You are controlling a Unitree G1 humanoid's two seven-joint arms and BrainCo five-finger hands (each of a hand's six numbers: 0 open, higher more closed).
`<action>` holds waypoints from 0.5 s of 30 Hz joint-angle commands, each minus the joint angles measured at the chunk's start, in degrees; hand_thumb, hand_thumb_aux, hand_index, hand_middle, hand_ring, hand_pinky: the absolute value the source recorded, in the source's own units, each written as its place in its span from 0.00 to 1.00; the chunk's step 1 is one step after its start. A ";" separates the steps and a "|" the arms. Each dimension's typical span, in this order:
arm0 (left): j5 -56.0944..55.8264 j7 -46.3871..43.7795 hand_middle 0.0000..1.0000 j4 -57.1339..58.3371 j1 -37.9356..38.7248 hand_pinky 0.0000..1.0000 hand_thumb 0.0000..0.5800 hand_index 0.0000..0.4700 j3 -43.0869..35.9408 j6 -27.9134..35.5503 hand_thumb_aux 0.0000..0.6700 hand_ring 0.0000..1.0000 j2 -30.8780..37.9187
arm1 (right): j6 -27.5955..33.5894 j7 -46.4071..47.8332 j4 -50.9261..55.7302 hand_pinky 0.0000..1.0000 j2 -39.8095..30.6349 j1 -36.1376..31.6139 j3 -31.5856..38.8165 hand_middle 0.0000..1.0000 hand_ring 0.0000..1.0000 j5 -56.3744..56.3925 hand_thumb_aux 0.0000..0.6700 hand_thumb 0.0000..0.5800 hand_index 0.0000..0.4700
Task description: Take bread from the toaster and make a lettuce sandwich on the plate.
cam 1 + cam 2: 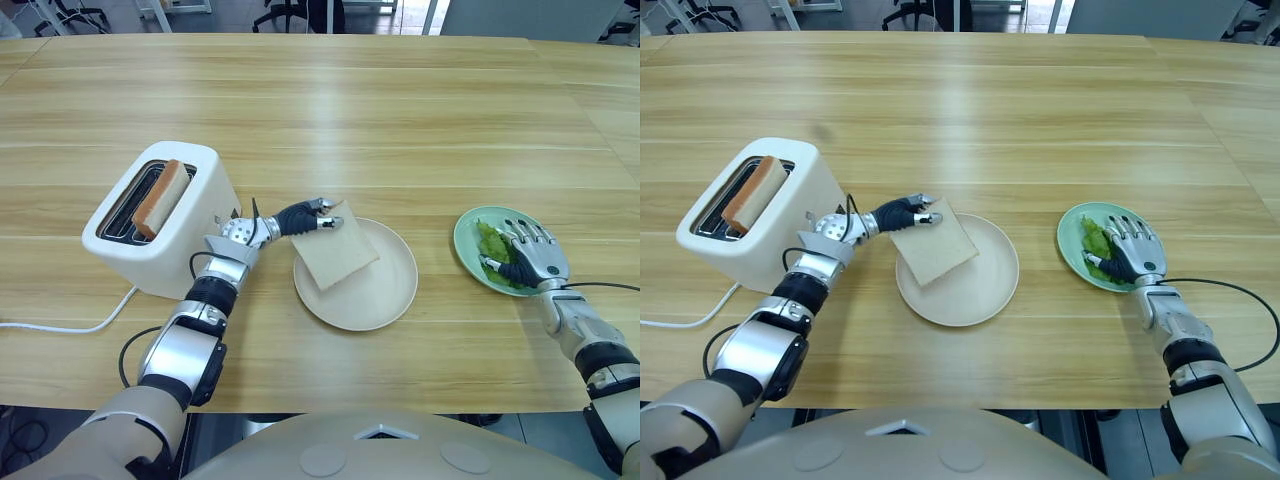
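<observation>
Bread slice [335,252] is being pinched at its corner by the left robot hand [297,218], which should be lowering it flat onto the plate [392,292] before letting go.

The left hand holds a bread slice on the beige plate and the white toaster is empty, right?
Not quite: the white toaster holds another slice of bread, as the left eye view shows. The left hand does hold a square bread slice on the round beige plate.

Left hand [902,212] holds bread [936,254] (over plate [978,296]).
</observation>
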 commanded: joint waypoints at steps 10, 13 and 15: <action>5.94 2.27 0.83 3.57 -0.26 0.83 0.82 0.56 -0.99 -6.64 0.57 0.83 -0.62 | -0.28 -4.58 -5.99 0.00 -2.28 2.76 1.16 0.00 0.00 1.60 1.00 1.00 0.98; 8.24 7.43 0.39 2.45 -0.84 0.39 0.00 0.00 -0.75 -8.55 0.00 0.39 -0.26 | -0.18 -6.09 -9.00 0.00 -2.82 3.49 0.27 0.00 0.00 2.01 1.00 1.00 0.98; 7.96 8.94 0.03 1.57 -1.16 0.03 0.00 0.00 0.00 -8.38 0.00 0.03 -0.64 | 0.04 -6.72 -11.12 0.00 -3.09 4.08 -0.26 0.00 0.00 2.25 1.00 1.00 0.98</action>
